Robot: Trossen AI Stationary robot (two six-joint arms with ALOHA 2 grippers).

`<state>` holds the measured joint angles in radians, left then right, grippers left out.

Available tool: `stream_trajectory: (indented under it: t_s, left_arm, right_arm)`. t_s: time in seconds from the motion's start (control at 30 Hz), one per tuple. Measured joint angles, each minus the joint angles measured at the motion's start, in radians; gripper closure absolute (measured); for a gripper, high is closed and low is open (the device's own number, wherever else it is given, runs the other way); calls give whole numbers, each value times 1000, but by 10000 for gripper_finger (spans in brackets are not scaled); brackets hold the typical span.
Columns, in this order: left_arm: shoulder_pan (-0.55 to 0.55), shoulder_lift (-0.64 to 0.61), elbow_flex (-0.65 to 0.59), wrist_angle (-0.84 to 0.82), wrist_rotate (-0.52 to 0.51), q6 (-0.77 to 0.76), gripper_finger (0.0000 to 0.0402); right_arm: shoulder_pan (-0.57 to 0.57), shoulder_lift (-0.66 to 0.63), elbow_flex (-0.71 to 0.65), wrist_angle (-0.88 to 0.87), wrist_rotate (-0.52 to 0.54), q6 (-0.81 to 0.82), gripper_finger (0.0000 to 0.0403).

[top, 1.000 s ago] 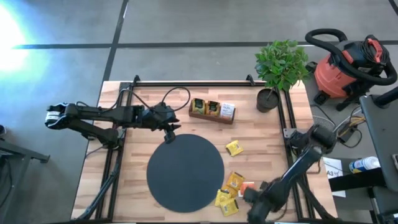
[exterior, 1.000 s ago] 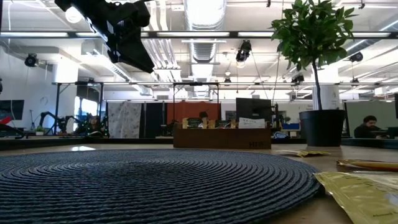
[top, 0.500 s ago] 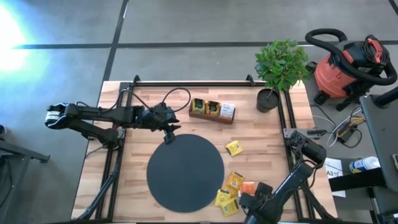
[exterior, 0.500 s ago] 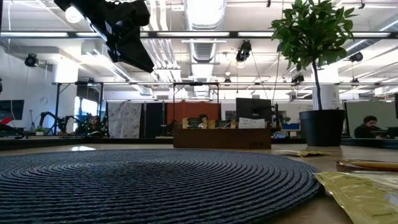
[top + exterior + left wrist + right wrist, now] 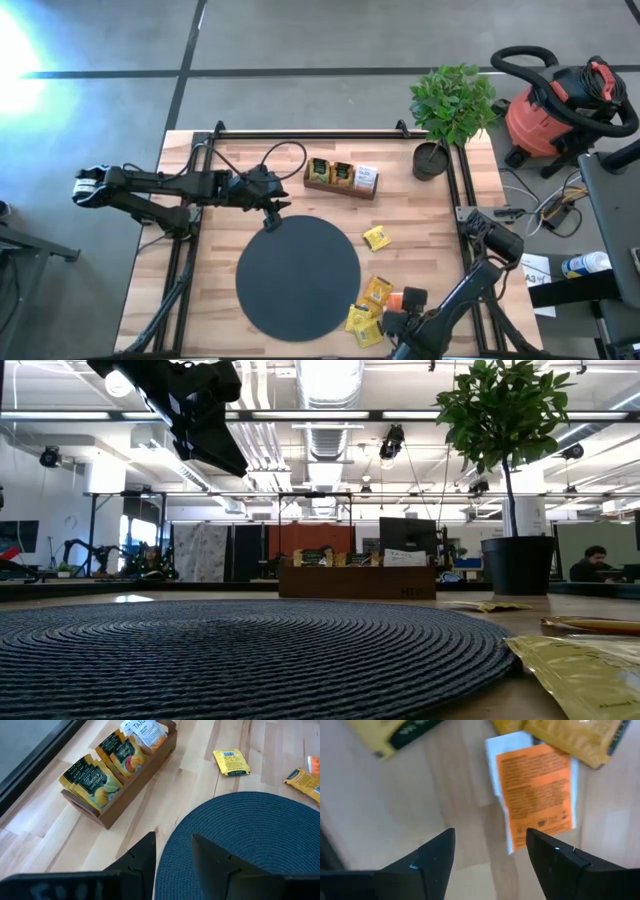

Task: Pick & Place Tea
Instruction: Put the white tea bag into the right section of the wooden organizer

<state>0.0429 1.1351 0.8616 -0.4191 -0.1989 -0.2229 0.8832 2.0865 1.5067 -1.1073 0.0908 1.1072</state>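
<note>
Progress: partial. Tray (image 5: 341, 178) at 12 o'clock of the mat (image 5: 298, 276) holds several sachets standing upright; in the left wrist view it looks well filled, yellow ones plus a white-and-orange one at one end.

Loose tea left on the table:
- one yellow sachet (image 5: 376, 238) at 2 o'clock of the mat, apart from the rest
- a cluster (image 5: 368, 310) at 4 to 5 o'clock, just off the mat edge
- orange sachet (image 5: 536, 792) beside that cluster, lying flat, partly under a yellow one

Right gripper (image 5: 490, 855): fingers wide, empty, hanging just above the orange sachet. Likely the next pick; not yet gripped.

Left gripper (image 5: 172, 852): fingers parted narrowly, holding nothing, hovers at the mat's 11 o'clock edge, near the tray. Waiting.

Judgement: five or so sachets remain.
</note>
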Motion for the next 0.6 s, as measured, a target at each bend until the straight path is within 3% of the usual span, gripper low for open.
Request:
stream_trajectory:
  t_s: [0.3,0.6]
  left_arm:
    - [0,0,0,0,0,0,282]
    - [0,0,0,0,0,4,282]
  right_arm:
    - [-31,-3,-58,30,9,0,201]
    - [-42,-4,-73,65,11,-90,296]
